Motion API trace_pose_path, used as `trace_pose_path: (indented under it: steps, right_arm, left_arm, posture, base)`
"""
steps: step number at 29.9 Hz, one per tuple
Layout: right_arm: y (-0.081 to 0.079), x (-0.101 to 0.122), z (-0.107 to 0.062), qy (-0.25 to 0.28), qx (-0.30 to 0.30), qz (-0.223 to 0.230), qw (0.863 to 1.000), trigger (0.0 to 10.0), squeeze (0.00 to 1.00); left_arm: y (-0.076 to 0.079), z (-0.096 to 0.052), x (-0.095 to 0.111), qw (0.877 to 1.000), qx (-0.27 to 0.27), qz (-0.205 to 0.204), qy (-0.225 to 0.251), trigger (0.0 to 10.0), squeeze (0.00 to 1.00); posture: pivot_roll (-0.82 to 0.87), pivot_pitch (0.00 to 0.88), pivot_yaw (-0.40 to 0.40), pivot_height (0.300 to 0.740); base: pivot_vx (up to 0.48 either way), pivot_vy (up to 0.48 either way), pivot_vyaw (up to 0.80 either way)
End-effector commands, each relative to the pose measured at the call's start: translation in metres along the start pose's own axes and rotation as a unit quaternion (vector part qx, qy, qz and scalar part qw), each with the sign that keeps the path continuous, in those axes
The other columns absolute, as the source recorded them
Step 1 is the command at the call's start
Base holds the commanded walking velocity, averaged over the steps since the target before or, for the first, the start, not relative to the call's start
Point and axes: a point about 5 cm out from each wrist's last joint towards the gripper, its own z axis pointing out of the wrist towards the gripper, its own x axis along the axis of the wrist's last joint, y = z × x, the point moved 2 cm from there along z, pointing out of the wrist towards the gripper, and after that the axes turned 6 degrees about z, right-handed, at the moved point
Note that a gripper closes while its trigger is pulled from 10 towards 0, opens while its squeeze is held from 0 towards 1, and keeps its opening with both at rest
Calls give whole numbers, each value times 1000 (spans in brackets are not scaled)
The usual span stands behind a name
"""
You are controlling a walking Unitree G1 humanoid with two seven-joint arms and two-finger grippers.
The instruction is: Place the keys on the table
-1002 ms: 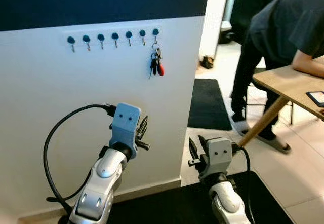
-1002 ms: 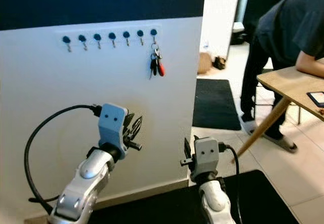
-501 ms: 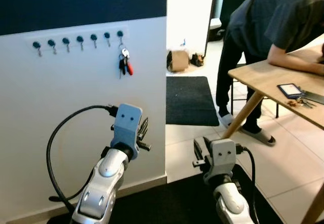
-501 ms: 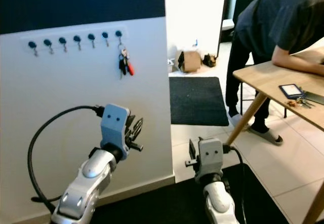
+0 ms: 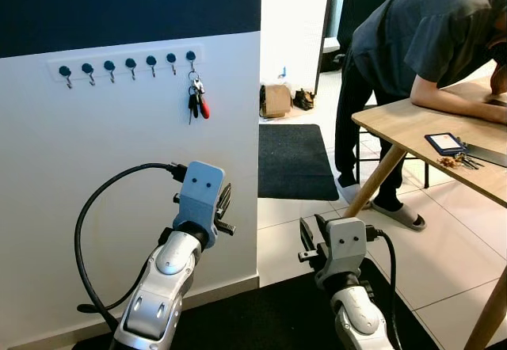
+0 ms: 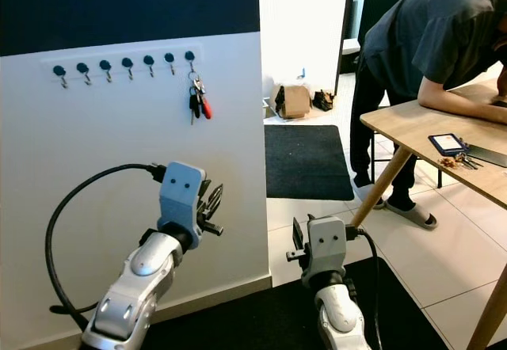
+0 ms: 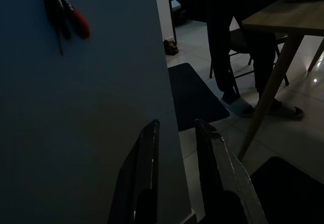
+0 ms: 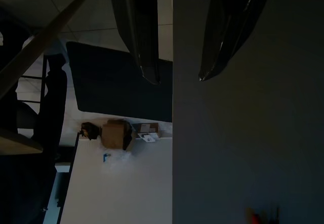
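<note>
The bunch of keys with a red fob (image 5: 196,99) hangs on the rightmost of seven dark-knobbed wall hooks (image 5: 127,65), well above both tools. The left tool (image 5: 224,203) and right tool (image 5: 310,233) are each released and empty. To fetch it well, raise one tool level with the bunch, close around the ring, lift it off the hook, then carry it to the light wooden counter (image 5: 412,124), where one person (image 5: 412,41) leans.

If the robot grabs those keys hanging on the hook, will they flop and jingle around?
Probably. The keys are several loose pieces on one ring, so they would likely dangle and swing from a claw. They look small, so probably light. The red tag may be the easiest bit to pinch. Both claws are open.
</note>
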Motion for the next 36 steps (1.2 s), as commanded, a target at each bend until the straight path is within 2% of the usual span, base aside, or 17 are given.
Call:
trace_pose_path:
  steps: [1,4,26,36]
  right_arm:
    - [0,-6,-3,-9,-4,4,1000,10000,0]
    - [-1,-6,-3,-10,-3,4,1000,10000,0]
    - [-2,-7,-2,-11,0,4,1000,10000,0]
    - [-2,-7,-3,-12,0,4,1000,10000,0]
  left_arm:
    - [-1,0,-2,1000,3,1,-9,10000,0]
    - [-1,0,-1,1000,3,0,-4,10000,0]
    - [4,-1,5,1000,-15,13,17,10000,0]
    - [6,-2,7,999,-20,18,22,10000,0]
  posture:
    - [102,91,72,740]
    - [103,90,71,740]
    - [105,92,69,740]
    - [106,94,70,740]
  base:
    - [0,480,0]
    - [0,404,0]
    - [0,0,0]
    - [433,0,0]
